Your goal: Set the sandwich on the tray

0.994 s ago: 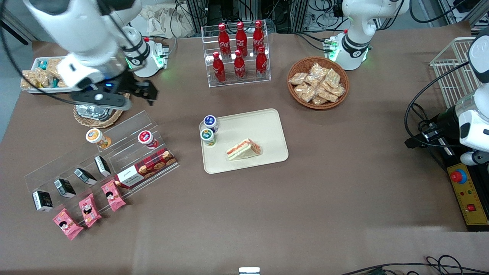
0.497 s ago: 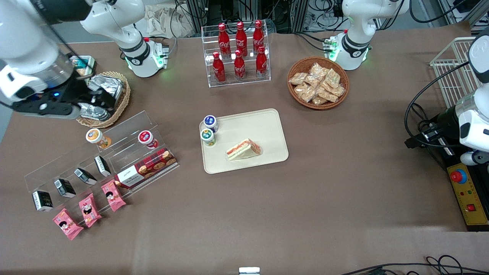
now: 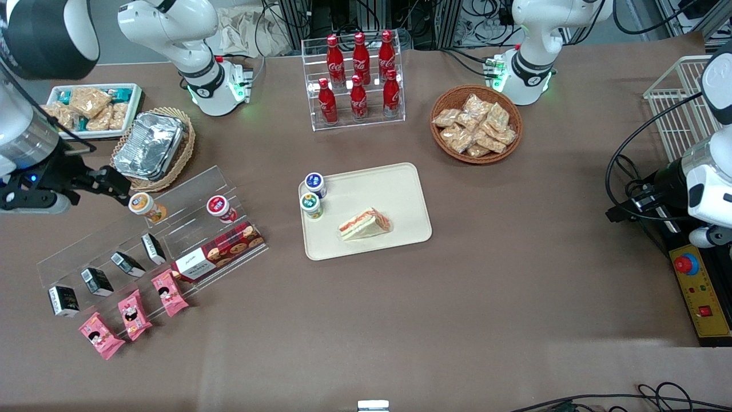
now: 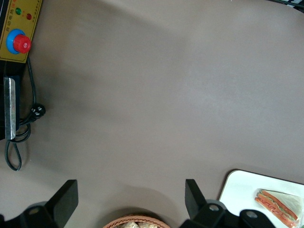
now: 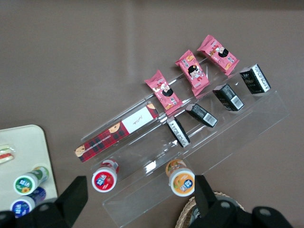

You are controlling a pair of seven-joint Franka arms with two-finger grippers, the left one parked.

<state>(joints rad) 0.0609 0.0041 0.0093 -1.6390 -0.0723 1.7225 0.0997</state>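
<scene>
The sandwich (image 3: 365, 224), a wrapped white-bread wedge with red and green layers, lies flat on the beige tray (image 3: 394, 189) near the table's middle. Both also show in the left wrist view, the sandwich (image 4: 278, 205) on the tray (image 4: 237, 185), and in the right wrist view the tray (image 5: 23, 147) shows with the sandwich's tip (image 5: 5, 155). My gripper (image 3: 111, 186) hangs open and empty above the table toward the working arm's end, far from the tray. In the right wrist view the gripper (image 5: 140, 199) hovers over the clear display step with its jaws wide apart.
Two small cups (image 3: 313, 194) stand on the tray's edge. A clear stepped display (image 3: 148, 229) holds cups, a biscuit box, black packs and pink packets. A foil container in a wicker holder (image 3: 150, 146), a white-and-teal tray (image 3: 91, 106), a cola rack (image 3: 357, 80) and a snack basket (image 3: 476, 124) stand farther back.
My gripper has swung toward the working arm's end and nearer the front camera, uncovering the foil container and the white-and-teal tray. The sandwich and tray have not moved.
</scene>
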